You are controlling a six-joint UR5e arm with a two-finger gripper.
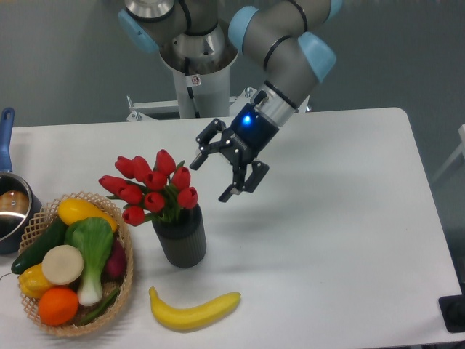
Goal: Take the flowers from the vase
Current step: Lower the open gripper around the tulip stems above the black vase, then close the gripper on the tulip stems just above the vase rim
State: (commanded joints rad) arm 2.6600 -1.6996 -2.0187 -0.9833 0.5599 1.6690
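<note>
Red tulip buds, the flowers [151,187], stand in the vase [180,237] on the left half of the white desk [327,240]. The bunch's long axis runs close to upright but leans: the stems go down into the vase mouth at lower right, and the heads fan up and out toward the upper left, spreading wider than the vase itself. About nine closed, glossy buds show, with a few green leaves and stems visible just above the rim. The vase is a short dark grey cylinder with fine ribbing along its side, standing upright.

The gripper [209,171] hangs above the desk just to the right of the flower heads, near them but not touching. It is tilted, its black fingers pointing down and to the left toward the bunch. The jaws are spread wide with nothing between them, and a blue light glows on the wrist behind them.

Just left of the vase sits a woven basket [124,280] holding vegetables and fruit, among them a bok choy [94,251] and an orange [58,305]. A yellow banana [194,310] lies on the desk in front of the vase. A pot [11,211] with a blue handle is cut off at the left edge.
</note>
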